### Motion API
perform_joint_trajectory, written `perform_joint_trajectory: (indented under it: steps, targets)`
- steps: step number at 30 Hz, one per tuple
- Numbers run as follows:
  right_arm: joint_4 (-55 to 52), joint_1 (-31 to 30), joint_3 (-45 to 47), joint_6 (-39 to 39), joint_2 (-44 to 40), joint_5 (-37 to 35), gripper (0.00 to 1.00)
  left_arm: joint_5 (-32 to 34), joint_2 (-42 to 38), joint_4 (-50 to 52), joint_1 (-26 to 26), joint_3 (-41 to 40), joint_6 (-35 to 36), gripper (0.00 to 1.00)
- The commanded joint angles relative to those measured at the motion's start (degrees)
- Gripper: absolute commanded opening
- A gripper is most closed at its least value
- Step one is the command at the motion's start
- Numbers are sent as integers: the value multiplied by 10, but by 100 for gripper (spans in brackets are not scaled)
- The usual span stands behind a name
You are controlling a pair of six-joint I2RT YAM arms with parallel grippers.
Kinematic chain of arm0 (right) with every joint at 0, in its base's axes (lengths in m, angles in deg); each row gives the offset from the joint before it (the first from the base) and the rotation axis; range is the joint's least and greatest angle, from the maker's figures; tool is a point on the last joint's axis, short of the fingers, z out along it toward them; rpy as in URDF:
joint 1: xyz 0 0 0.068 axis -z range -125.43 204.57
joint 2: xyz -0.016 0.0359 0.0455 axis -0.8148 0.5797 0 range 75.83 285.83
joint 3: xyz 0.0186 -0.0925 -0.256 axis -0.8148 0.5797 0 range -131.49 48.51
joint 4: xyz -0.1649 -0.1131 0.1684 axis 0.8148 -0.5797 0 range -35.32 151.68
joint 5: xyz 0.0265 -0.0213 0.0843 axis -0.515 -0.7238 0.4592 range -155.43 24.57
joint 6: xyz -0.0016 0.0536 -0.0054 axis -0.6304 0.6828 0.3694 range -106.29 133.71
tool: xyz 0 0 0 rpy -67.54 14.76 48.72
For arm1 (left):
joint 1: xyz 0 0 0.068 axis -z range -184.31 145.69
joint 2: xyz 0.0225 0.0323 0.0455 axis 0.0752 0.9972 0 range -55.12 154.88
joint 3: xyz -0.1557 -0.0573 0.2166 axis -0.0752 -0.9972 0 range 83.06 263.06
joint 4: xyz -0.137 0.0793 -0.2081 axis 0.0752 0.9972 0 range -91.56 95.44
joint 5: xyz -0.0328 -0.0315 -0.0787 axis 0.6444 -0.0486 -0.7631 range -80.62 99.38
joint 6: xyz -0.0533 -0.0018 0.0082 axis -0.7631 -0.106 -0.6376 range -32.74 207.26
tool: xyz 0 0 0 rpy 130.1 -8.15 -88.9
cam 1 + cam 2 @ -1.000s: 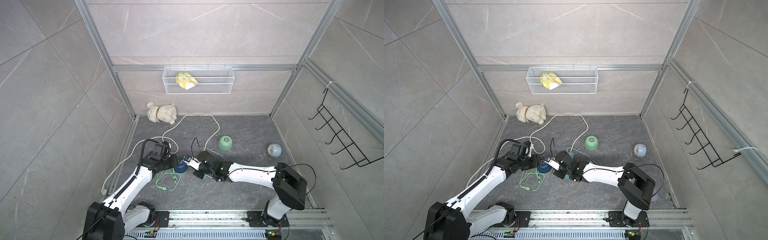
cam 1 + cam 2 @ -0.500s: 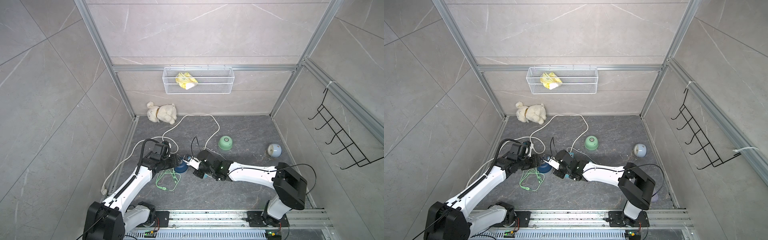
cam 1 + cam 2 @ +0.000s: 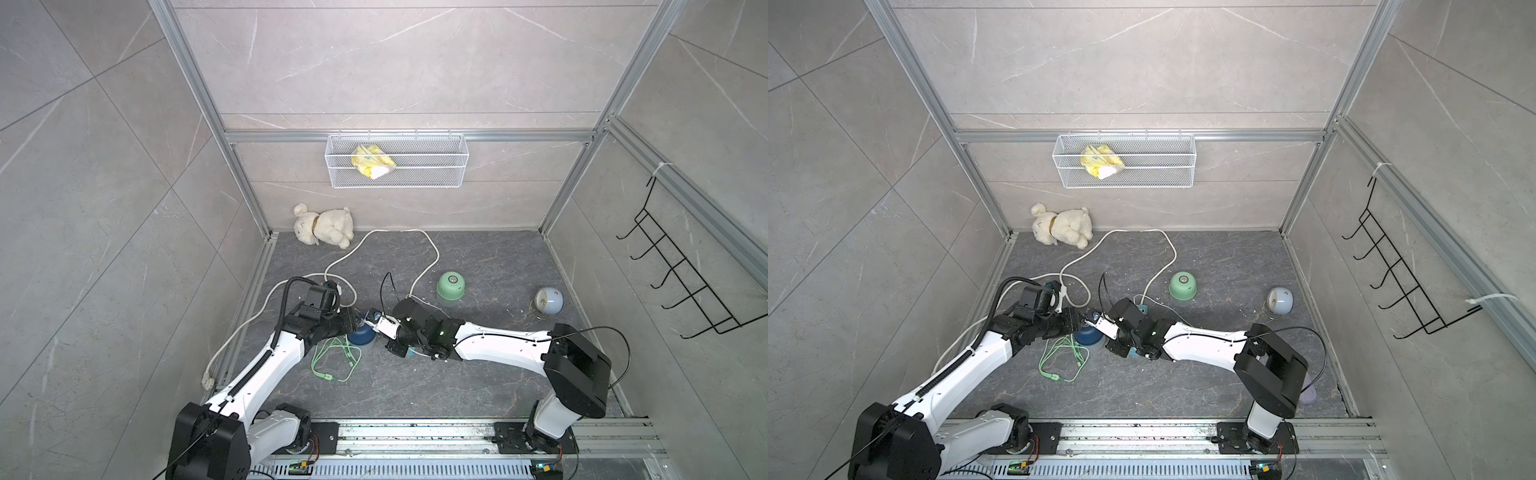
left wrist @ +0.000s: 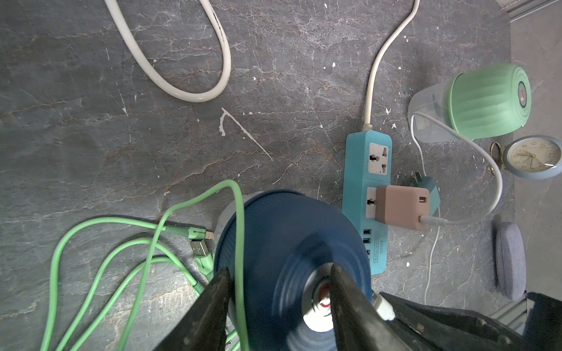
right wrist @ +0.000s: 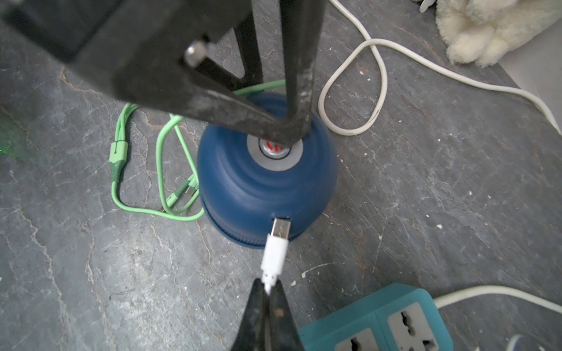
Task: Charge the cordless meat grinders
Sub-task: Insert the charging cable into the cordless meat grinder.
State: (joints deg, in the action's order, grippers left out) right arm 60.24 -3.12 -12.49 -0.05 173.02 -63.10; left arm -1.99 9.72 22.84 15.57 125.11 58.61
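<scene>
Two claws meet at navy grinder (image 5: 258, 188). Left claw (image 4: 279, 273): jaws half-spread over dome, one fingertip (image 5: 299, 121) on silver button (image 5: 282, 161). Right claw (image 5: 267, 285): pinched on white plug (image 5: 275, 246), metal tip at grinder's side port. Mint grinder (image 4: 486, 103) well beyond right claw.

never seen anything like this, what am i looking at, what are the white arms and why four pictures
Those are two white robot arms, each ending in a two-fingered tool. Two pictures look down from a camera pair overhead; the other two come from a camera on each wrist. On the floor are a navy grinder, a mint grinder, a teal power strip with a pink-brown charger plugged in, a green cable, a plush toy and a round clock. The left tool stands open over the navy grinder, one finger on its top button. The right tool is shut on the plug of a white cable, whose metal tip is at the port on that grinder's side.
</scene>
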Motion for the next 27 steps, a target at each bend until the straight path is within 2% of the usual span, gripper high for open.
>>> perform_joint_trajectory:
  steps: [1,11,27]
  targets:
    - [16,-1,-24,0,6,30,0,-26,17,28,3,-11,16,52]
    - [-3,-1,-32,-10,4,37,0,-21,20,37,3,-9,31,50]
    - [-53,24,-62,-71,19,57,0,-13,24,50,3,-7,51,48]
